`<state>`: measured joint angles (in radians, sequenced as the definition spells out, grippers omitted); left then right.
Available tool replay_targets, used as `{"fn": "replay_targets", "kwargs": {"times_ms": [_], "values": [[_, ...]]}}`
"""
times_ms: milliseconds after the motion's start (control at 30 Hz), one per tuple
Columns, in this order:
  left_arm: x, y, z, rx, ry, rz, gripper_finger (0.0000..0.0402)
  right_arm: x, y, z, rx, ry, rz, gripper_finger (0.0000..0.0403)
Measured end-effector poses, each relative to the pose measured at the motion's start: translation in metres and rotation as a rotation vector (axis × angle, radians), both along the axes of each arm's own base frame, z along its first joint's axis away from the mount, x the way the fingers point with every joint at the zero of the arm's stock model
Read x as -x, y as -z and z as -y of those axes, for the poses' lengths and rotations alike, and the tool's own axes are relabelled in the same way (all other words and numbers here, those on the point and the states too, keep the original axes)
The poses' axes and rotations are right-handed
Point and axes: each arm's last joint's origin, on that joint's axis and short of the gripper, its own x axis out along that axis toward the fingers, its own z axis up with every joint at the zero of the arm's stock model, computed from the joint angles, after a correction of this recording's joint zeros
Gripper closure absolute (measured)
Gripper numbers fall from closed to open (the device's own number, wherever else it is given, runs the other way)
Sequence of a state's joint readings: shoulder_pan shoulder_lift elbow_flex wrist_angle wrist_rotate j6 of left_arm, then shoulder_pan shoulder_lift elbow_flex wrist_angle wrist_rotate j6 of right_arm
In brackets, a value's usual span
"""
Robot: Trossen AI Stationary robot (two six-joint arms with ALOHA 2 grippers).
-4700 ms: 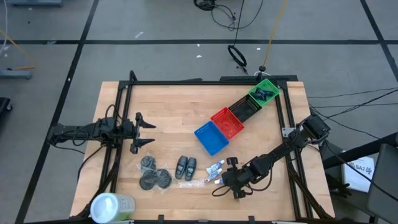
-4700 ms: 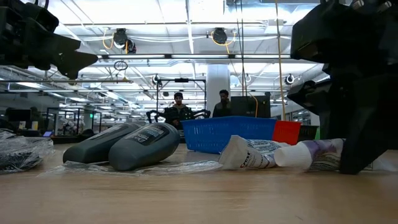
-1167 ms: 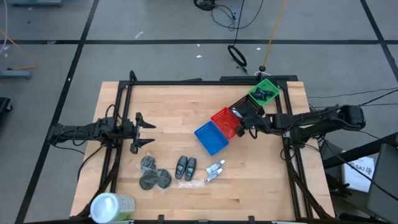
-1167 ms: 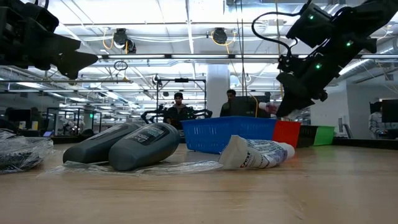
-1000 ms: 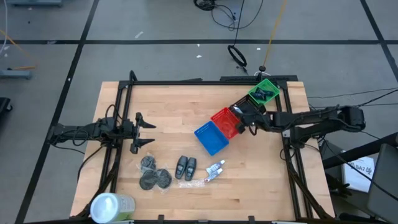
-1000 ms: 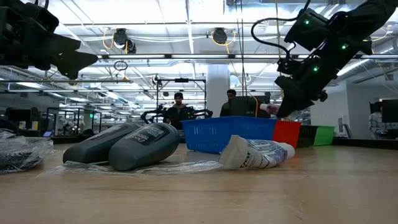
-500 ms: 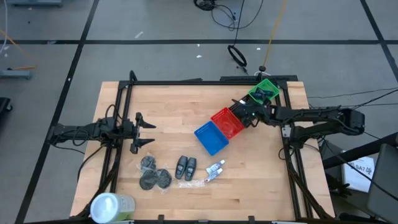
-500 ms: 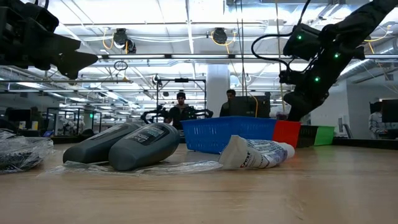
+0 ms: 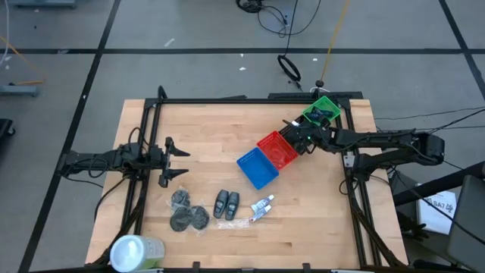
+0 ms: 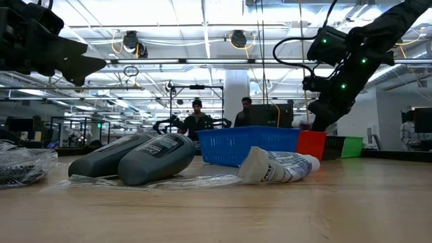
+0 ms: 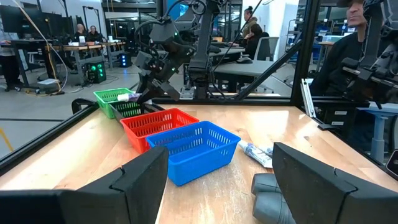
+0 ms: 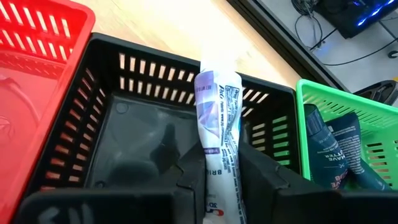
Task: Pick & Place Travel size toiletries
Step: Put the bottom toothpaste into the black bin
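Step in hand: delivery of one tube to the bin row; the release has not yet been made.

Near edge of the worktop (image 9: 151, 129): three dark discs (image 9: 186, 213), two dark grey packs (image 9: 226, 203) and two white tubes (image 9: 263, 205) lie loose, awaiting transfer, beside a clear wrapper (image 9: 231, 224). A white container (image 9: 136, 251) stands at the near left corner.

Mid field: the left claw (image 9: 179, 161) rests idle at the worktop's left side, its fingers spread wide and holding nothing. The blue bin (image 9: 257, 168) and the red bin (image 9: 276, 149) are empty as far as can be seen.

Far field: the right arm reaches in low and nearly outstretched from the right. Its right claw (image 12: 222, 160) pinches a white tube with print (image 12: 216, 115) directly above the black bin (image 12: 143, 112). The green bin (image 12: 367, 149) beyond holds two dark bottles (image 12: 336, 149).

Next move, as judged: parting the fingers so that the tube drops inside the black walls, then a lift clear before returning for the remaining items.
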<state>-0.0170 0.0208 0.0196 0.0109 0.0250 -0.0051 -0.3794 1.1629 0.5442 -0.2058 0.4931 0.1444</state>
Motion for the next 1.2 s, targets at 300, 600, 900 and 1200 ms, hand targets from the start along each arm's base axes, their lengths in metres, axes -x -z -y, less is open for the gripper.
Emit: {"fn": "replay_targets", "kwargs": {"times_ms": [300,600,900,1200], "values": [[0.0,0.0,0.0,0.0,0.0,0.0,0.0119,-0.001,0.0,0.0,-0.006,0.018,0.025,0.0303],[0.0,0.0,0.0,0.001,0.0,0.0,0.0119,-0.002,-0.001,0.0,-0.019,0.004,0.052,0.0272],[0.0,0.0,0.0,0.0,0.0,0.001,0.0119,-0.022,-0.014,-0.005,-0.16,-0.244,0.328,0.0271],[0.0,0.0,0.0,0.0,0.0,0.0,0.0119,-0.044,-0.031,-0.04,-0.11,-0.524,0.497,0.0271]]}}
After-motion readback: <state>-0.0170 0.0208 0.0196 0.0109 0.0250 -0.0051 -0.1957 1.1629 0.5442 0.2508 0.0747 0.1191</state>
